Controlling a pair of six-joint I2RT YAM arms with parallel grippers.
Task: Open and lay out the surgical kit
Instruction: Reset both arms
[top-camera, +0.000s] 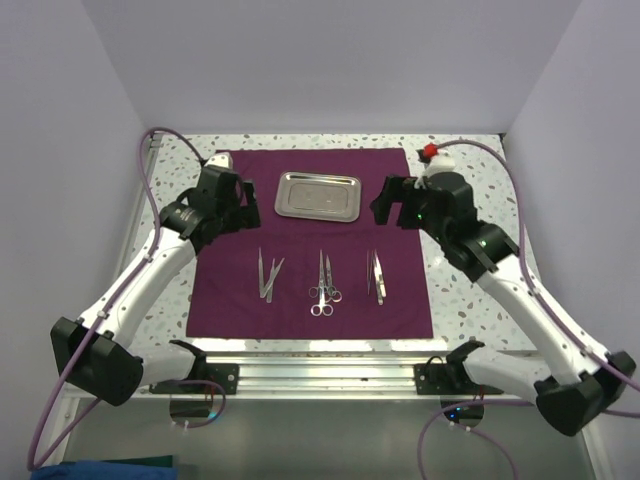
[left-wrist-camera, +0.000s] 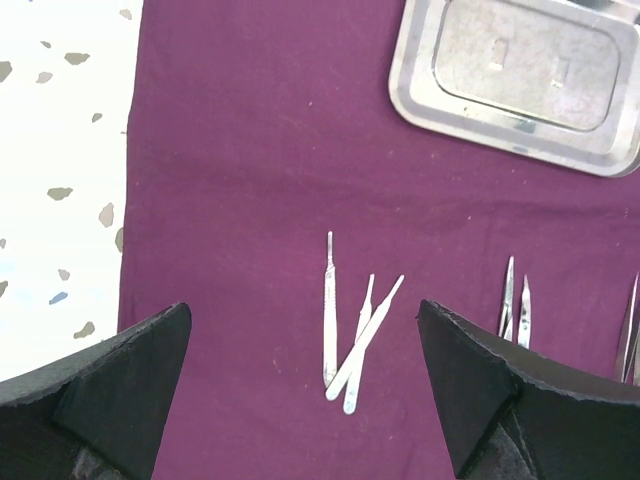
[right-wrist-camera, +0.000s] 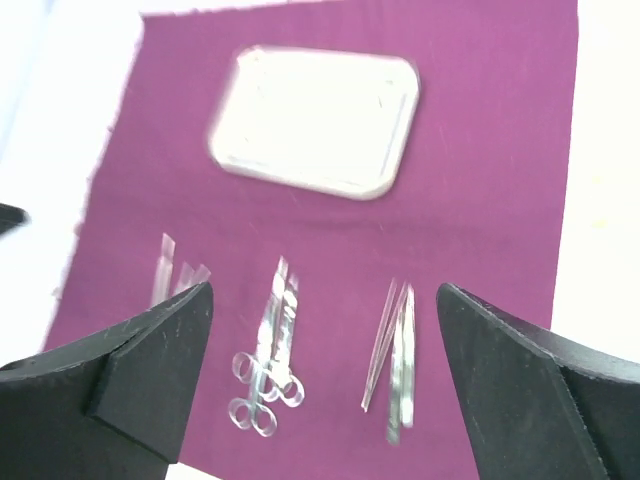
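On the cloth, the tray lies behind a row of instruments.

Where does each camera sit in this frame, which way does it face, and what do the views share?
Top external: above and behind the bases, looking down at the maroon cloth; both arms show, with left gripper and right gripper open.
Left wrist: on the left arm, facing down at the cloth's left part; its black fingers frame the bottom.
Right wrist: on the right arm, tilted down over most of the cloth, blurred; its fingers show.
Shared: all three see the steel tray and the left instrument group.
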